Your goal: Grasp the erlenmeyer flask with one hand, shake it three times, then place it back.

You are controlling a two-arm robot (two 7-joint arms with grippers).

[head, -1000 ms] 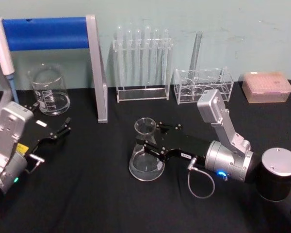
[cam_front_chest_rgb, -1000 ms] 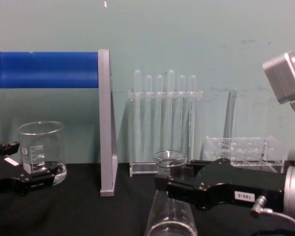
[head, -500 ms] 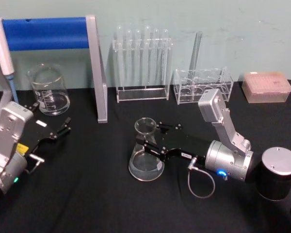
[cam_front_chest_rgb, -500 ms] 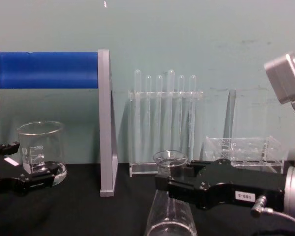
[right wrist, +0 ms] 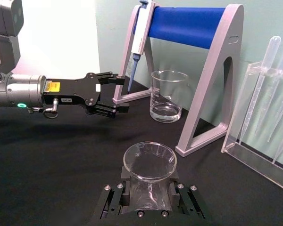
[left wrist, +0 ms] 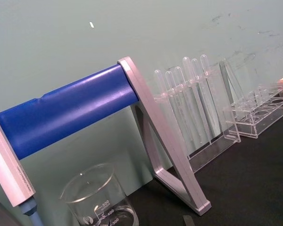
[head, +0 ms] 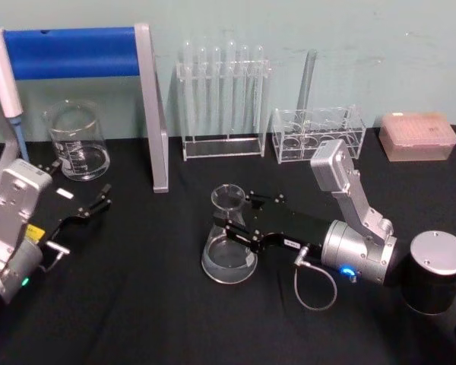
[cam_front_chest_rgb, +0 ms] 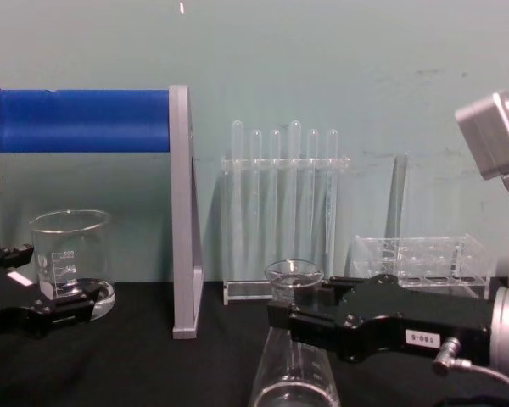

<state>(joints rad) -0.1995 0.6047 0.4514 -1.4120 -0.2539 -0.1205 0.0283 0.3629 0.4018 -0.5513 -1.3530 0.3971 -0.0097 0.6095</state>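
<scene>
- Right pincer (head: 229,226) is clamped on the neck of the flask (head: 229,257), one finger on each side, just under the flared rim.
- That flask stands upright with its base on the black bench (head: 152,304), near the middle, in front of the rack of test tubes (head: 222,99).
- Left pincer (right wrist: 114,92) hangs with fingers spread, holding nothing, over the bench's left side, near the beaker (head: 77,142).
</scene>
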